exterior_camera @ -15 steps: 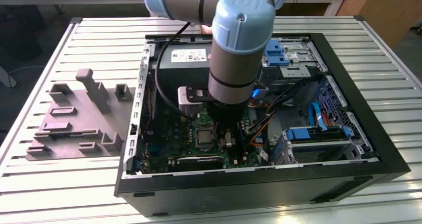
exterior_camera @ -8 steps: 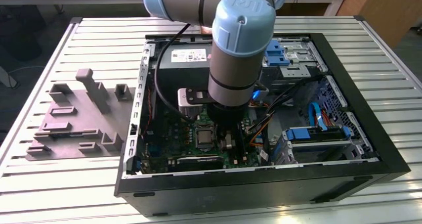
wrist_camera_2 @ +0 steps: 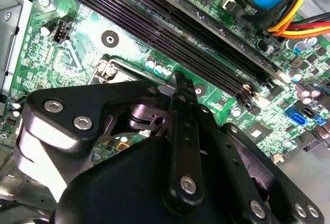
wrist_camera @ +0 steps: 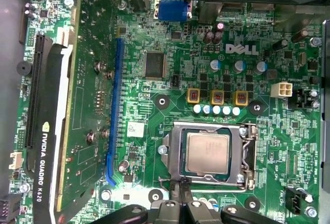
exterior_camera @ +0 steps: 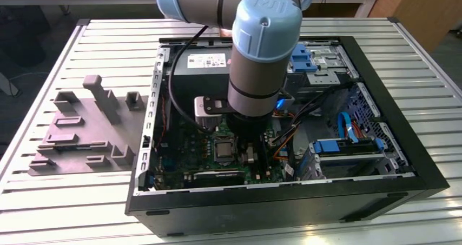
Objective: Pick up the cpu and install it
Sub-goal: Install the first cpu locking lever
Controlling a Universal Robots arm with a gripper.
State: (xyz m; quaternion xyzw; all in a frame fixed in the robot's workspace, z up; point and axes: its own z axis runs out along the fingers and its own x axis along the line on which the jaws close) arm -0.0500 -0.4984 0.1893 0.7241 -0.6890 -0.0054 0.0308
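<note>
Cpu (wrist_camera: 207, 153): silvery square chip, lying flat inside the metal-framed socket (wrist_camera: 247, 154) on the green motherboard (wrist_camera: 170, 95), seen in the first wrist view; nothing grips it.
Claw (wrist_camera: 180, 190): black, just beside the socket's frame edge, fingertips drawn together with nothing between them; in the second wrist view its linkage (wrist_camera_2: 180, 147) covers much of the socket.
Arm (exterior_camera: 263, 55): grey with blue caps, reaching down into the open computer case (exterior_camera: 404, 164) and blocking the board's middle in the exterior view.
Around the socket: row of capacitors (wrist_camera: 216, 109), graphics card (wrist_camera: 46, 131) in its blue slot, dark memory slots (wrist_camera_2: 170, 33), orange-yellow cables (wrist_camera_2: 296, 13).
Tray (exterior_camera: 79, 131): grey-purple, with raised blocks, on the slatted counter (exterior_camera: 58, 202) beside the case, towards the exterior view's left edge.
</note>
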